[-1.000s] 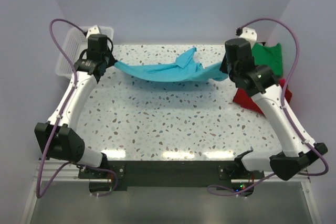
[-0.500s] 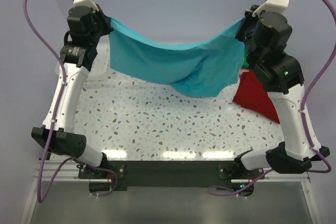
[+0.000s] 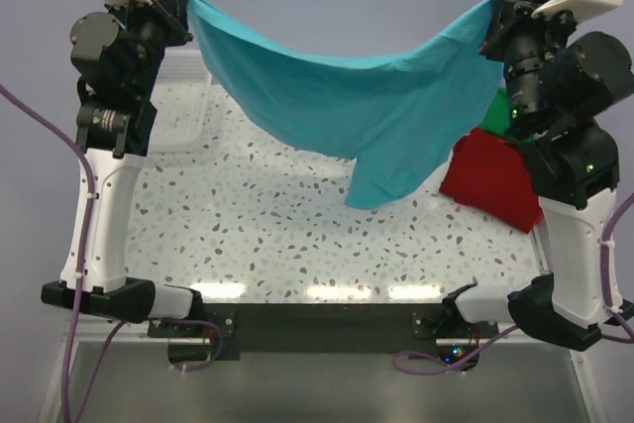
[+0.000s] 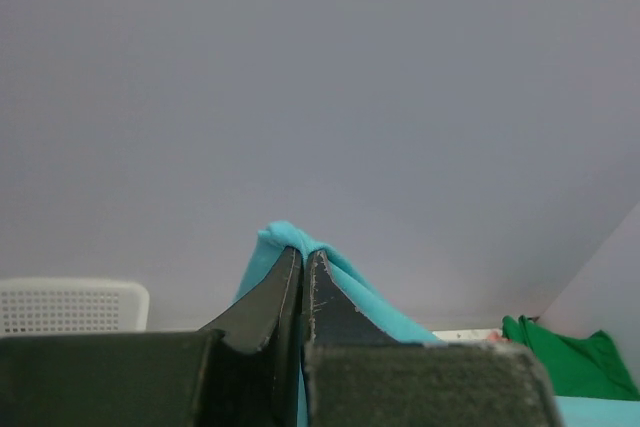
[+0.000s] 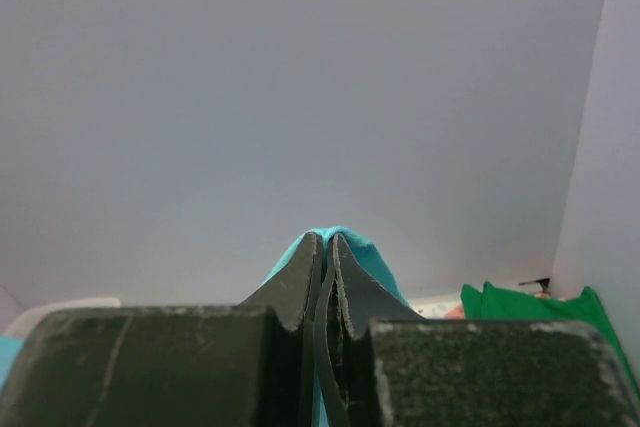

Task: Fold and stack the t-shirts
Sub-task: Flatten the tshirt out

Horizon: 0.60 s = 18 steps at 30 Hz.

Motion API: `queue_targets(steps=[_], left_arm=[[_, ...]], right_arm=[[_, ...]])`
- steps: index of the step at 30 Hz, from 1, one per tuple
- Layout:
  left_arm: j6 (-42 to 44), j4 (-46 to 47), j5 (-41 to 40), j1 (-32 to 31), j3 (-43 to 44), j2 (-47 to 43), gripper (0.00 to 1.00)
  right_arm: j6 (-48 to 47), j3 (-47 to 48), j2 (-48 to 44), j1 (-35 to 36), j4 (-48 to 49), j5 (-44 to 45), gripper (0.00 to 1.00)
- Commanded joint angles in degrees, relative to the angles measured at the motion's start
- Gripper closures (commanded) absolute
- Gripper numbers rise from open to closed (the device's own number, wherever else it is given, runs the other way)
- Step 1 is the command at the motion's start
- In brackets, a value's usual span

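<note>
Above the speckled white table [image 3: 297,235], which fills the lower middle of the overhead view, the turquoise t-shirt [image 3: 367,116] hangs in the air as a wide sagging sheet. It is strung between the two arms and held at its two upper corners. Its top edge dips in the middle, and a loose flap droops lowest right of centre, clear of the table as far as the overhead view shows.

The left arm [image 3: 99,205] stands tall at the left edge of the table. The right arm [image 3: 580,235] stands tall at the right edge, its wrist about level with the left one.

A red t-shirt [image 3: 490,180] lies folded flat on the right side of the table, beside the right arm, its left edge overlapped in this view by the hanging turquoise flap. A white lattice basket [image 3: 186,111] sits at the far left corner, behind the left arm. Only a small patch of a green t-shirt [image 3: 500,111] shows past the red one; the wrist views show it bunched against the far right wall.

The left end effector [image 3: 181,2] has its dark fingers [image 4: 285,292] pressed together, with turquoise cloth pinched between them and bulging over the tips. The right end effector [image 3: 492,22] is likewise clamped on the other corner, its fingers [image 5: 300,277] nearly touching with cloth peeking out above.
</note>
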Motion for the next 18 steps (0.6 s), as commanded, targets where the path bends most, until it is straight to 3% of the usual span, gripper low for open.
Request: queue_targets(steps=[1, 9, 18], left_arm=[[1.06, 5.26, -0.53, 0.45, 0.87, -4.05, 1.00], [-0.70, 7.38, -4.03, 0.36, -2.03, -2.39, 1.00], [-2.46, 11.50, -8.88, 0.45, -0.45, 8.32, 1.00]], right_arm=[[-2.06, 3.72, -1.61, -0.17, 5.43, -2.37, 1.00], [-2.24, 1.00, -1.18, -0.17, 6.84, -2.20, 1.00], [-11.81, 6.26, 11.73, -0.43, 12.37, 3.96, 1.00]])
